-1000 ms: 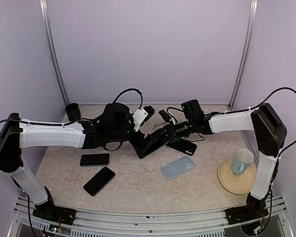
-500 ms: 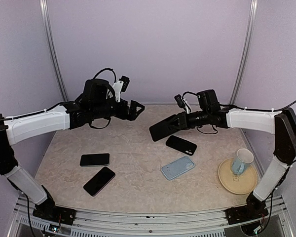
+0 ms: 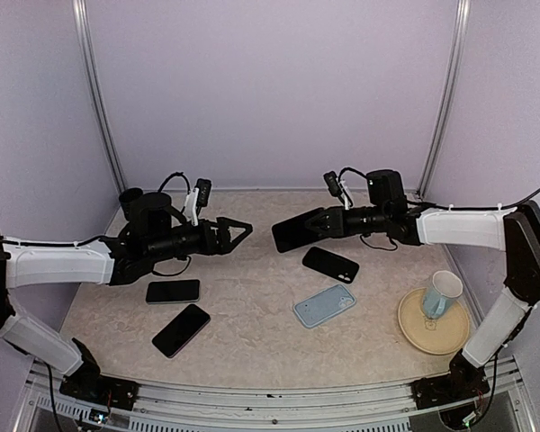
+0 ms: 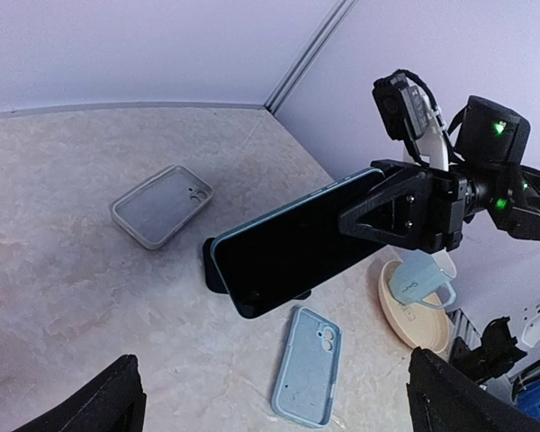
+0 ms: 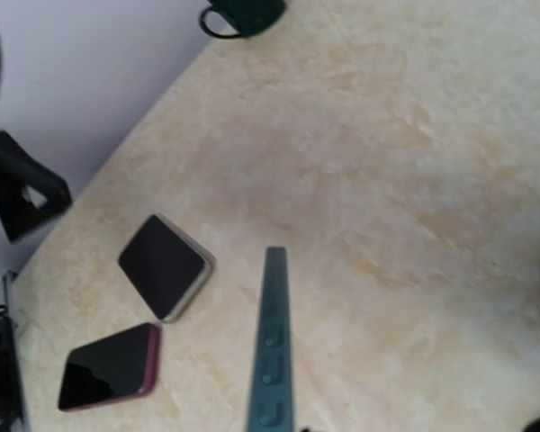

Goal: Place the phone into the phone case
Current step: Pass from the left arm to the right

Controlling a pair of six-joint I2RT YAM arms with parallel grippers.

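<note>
Lavender walls point(image 3: 270, 90) enclose a beige, marbled worktop point(image 3: 252, 346). Above its middle the right fingers point(image 3: 331, 221) clench one end of a slim dark phone point(image 3: 297, 232), a glossy slab with rounded corners. Its long axis points toward the released, wide-spread left fingers point(image 4: 108, 400). Below lies the matte pale-blue case point(image 3: 324, 305), bare worktop around it.
</note>
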